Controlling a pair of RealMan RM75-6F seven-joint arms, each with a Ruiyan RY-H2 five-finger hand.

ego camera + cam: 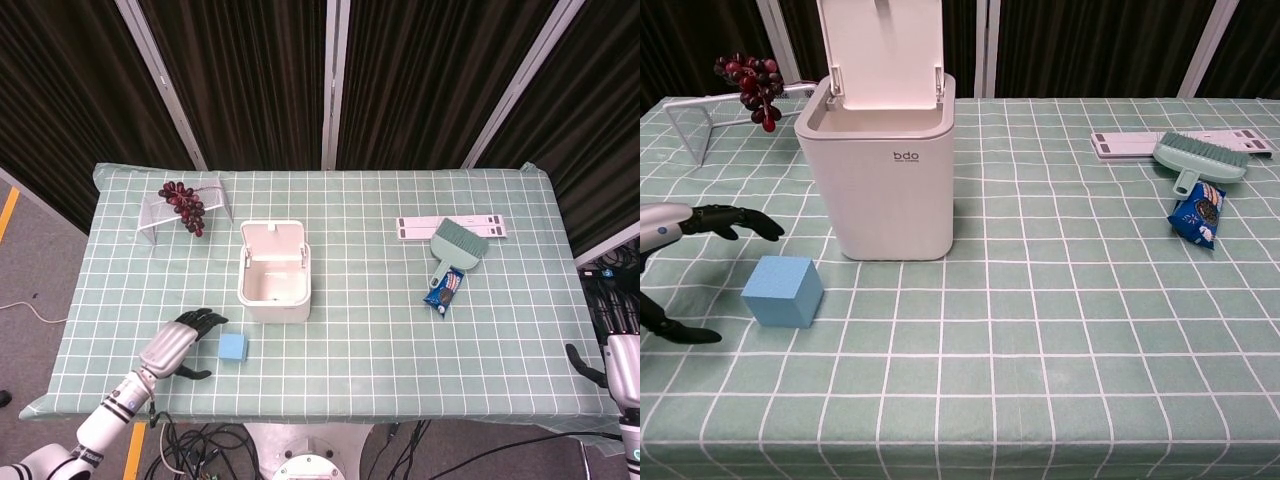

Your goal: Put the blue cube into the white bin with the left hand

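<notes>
The blue cube point(233, 346) point(783, 291) sits on the checked cloth just in front of the white bin point(274, 295) point(890, 190), whose lid stands open. My left hand point(178, 345) point(680, 255) hovers open just left of the cube, fingers spread toward it, thumb below, not touching it. My right hand point(620, 358) hangs off the table's right edge, fingers apart, holding nothing.
A clear stand with dark grapes point(183, 205) point(752, 85) is at the back left. A green dustpan brush point(455, 245) point(1198, 157), a white strip point(450, 228) and a blue snack packet point(443, 289) point(1197, 214) lie on the right.
</notes>
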